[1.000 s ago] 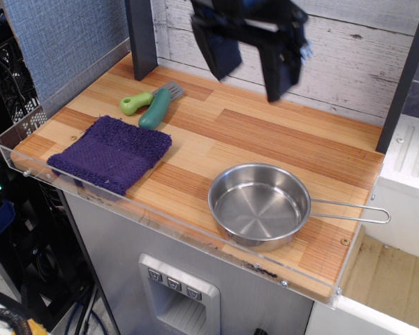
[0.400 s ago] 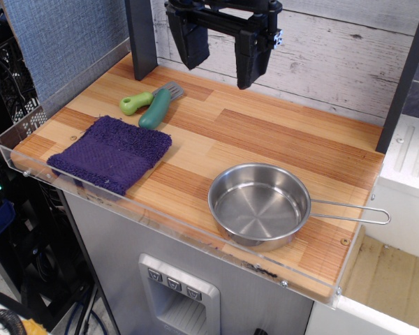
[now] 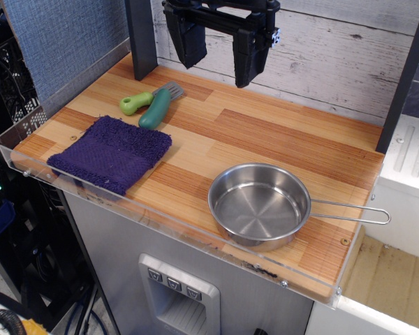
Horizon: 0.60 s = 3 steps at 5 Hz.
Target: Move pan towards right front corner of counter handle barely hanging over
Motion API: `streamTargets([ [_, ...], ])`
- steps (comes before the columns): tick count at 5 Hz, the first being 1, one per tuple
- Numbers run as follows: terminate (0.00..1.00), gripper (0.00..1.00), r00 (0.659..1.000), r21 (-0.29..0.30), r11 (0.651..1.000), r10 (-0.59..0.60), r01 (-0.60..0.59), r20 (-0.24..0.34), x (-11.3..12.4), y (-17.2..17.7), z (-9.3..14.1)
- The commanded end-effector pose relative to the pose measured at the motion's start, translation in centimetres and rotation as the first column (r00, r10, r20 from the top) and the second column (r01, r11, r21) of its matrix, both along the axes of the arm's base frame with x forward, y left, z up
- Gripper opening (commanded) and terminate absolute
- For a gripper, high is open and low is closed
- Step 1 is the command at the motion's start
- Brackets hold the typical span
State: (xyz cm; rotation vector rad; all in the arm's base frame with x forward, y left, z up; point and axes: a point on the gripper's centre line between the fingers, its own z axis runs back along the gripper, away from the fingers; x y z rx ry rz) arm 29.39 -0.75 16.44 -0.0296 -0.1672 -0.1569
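The shiny steel pan point(image 3: 259, 204) sits upright and empty near the right front corner of the wooden counter point(image 3: 265, 139). Its thin wire-loop handle point(image 3: 353, 213) points right, and its end hangs just past the counter's right edge. My gripper point(image 3: 218, 59) hangs high above the back of the counter, well apart from the pan. Its two dark fingers are spread wide with nothing between them.
A purple towel point(image 3: 112, 153) lies at the front left. A green-handled spatula point(image 3: 152, 103) lies behind it near the back left. A clear acrylic rim point(image 3: 160, 216) runs along the front and left edges. A dark post point(image 3: 141, 38) stands at the back left.
The gripper has moved left and up toward the back of the counter, then nearly stopped. The pan and the other objects have not moved.
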Motion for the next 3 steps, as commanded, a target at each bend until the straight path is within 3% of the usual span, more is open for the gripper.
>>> streamTargets([
  [1, 0.0, 1.0, 0.999, -0.001, 1.0, 0.009, -0.008, 0.037, -0.84, 0.12, 1.22],
  [2, 0.0, 1.0, 0.999, -0.001, 1.0, 0.009, -0.008, 0.037, -0.84, 0.12, 1.22],
  [3, 1.0, 1.0, 0.999, -0.001, 1.0, 0.009, -0.008, 0.037, -0.84, 0.12, 1.22],
])
